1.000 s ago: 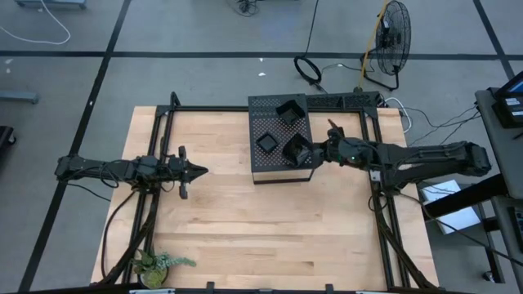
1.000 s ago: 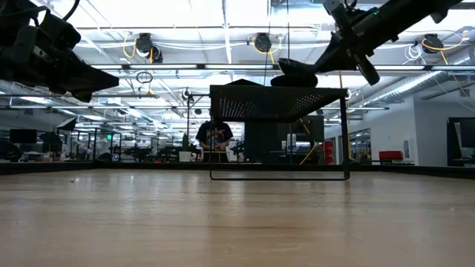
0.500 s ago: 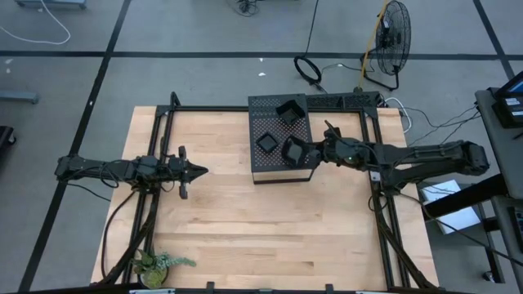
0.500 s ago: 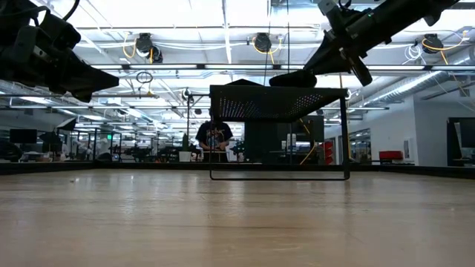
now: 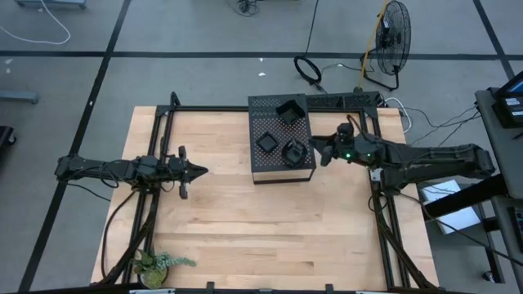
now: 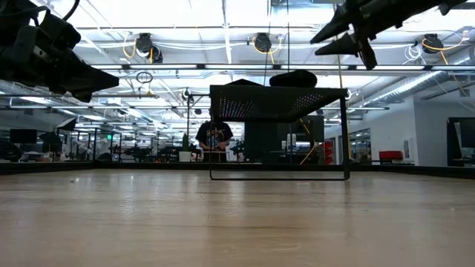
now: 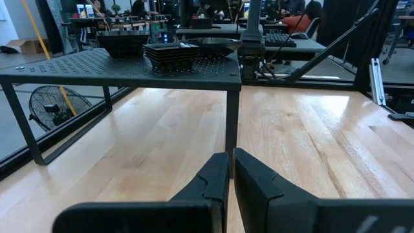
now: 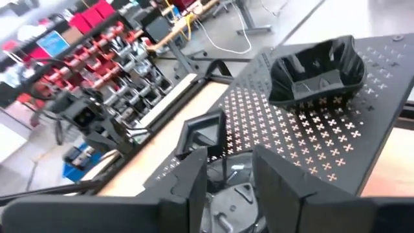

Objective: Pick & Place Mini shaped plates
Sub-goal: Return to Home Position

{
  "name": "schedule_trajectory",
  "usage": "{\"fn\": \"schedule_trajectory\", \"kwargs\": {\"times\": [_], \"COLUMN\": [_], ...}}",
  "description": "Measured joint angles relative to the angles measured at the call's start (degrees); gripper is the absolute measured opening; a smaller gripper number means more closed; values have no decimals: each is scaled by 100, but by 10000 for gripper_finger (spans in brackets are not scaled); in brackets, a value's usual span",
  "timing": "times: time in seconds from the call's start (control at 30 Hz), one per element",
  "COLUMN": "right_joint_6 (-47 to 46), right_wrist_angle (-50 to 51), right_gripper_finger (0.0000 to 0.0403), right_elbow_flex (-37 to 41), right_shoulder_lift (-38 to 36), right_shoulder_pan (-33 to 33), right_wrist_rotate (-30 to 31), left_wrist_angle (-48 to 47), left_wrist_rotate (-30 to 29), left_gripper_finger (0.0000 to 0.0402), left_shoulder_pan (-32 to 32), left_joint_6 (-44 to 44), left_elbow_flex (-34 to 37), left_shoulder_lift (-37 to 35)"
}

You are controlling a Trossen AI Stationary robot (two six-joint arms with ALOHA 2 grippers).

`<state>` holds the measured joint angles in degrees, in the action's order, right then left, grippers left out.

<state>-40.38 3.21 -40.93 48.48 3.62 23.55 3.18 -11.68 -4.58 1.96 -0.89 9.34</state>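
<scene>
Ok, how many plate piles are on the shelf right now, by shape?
Square plate pile: 1
Leaf-shaped plate pile: 1
Angular plate pile: 1
Total: 3 piles on the black shelf; plates per pile cannot be counted. The right gripper is open beside the shelf; the left gripper is over the table.

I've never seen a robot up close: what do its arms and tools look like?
The left arm and right arm are dark, slender, jointed. The left tool and right tool each end in two tapered black fingers. A green light glows near the right wrist.
</scene>
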Motion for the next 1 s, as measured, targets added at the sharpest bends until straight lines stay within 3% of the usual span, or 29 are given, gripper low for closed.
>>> {"fn": "schedule_trajectory", "kwargs": {"times": [0.47, 0.73, 1.0], "right_joint_6": [81, 760, 1350], "right_wrist_angle": [8, 41, 109], "right_gripper_finger": [138, 123, 105], "right_elbow_flex": [0, 0, 335], "right_shoulder_lift": [-526, -818, -2016], "right_shoulder_pan": [0, -266, -1147], "right_wrist_rotate": [-583, -2067, -1909], "left_wrist_angle": [0, 0, 0], "left_wrist_rotate": [0, 0, 0], "left_gripper_finger": [26, 26, 26], "left_shoulder_pan": [0, 0, -1], "left_joint_6": [0, 0, 0], "left_elbow_flex": [0, 0, 0], "left_shoulder_lift": [0, 2, 1]}}
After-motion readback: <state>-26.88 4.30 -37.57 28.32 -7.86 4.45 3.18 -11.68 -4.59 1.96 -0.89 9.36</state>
